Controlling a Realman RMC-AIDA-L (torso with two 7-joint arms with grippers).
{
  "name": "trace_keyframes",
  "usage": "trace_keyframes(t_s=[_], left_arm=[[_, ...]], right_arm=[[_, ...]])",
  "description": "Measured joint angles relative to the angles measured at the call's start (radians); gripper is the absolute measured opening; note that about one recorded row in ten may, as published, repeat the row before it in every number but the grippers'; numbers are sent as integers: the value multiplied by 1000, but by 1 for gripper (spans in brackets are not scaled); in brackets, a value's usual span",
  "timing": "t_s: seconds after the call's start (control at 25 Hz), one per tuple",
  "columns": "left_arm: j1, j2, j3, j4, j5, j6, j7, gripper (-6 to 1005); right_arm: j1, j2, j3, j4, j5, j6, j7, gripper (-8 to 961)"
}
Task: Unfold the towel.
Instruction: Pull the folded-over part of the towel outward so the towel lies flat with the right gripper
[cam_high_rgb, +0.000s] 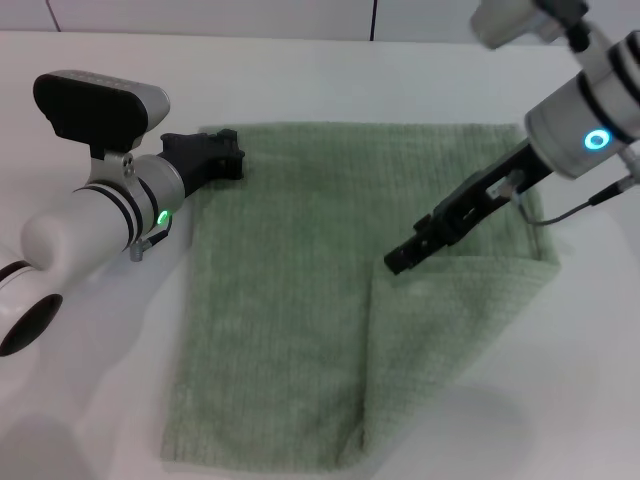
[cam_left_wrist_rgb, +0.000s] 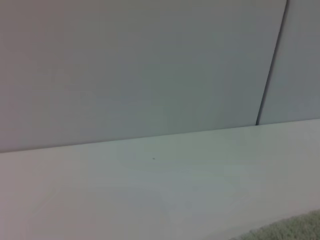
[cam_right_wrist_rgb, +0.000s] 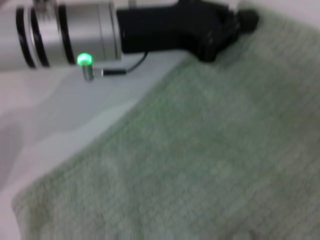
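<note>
The pale green towel (cam_high_rgb: 290, 300) lies flat on the white table. Its near right corner is folded over onto it in a triangle (cam_high_rgb: 440, 330). My left gripper (cam_high_rgb: 232, 155) rests at the towel's far left corner; the right wrist view shows it there too (cam_right_wrist_rgb: 235, 27), touching the cloth's edge (cam_right_wrist_rgb: 210, 150). My right gripper (cam_high_rgb: 398, 262) hangs just above the towel, pointing at the tip of the folded flap. A sliver of towel shows in the left wrist view (cam_left_wrist_rgb: 295, 227).
The white table (cam_high_rgb: 80, 400) surrounds the towel on all sides. A pale wall with a dark seam (cam_left_wrist_rgb: 272, 65) stands behind the table's far edge.
</note>
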Motion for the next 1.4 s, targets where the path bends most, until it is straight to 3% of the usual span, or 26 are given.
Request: trace_keyframes(t_s=[0.16,0.32,0.72,1.4], left_arm=[[0,0,0,0,0,0,0,-2],[1,1,0,-8,0,0,0,-2],[3,2,0,-12,0,0,0,-1],[2,2,0,-12,0,0,0,-1]], right_arm=[[6,35,-10,2,-34,26,-2,807],[5,50,-33,3,-41,70,-3,806],[15,64,-69,38,-41,148,-3,808],[42,69,-102,87,-41,175,-4,804]])
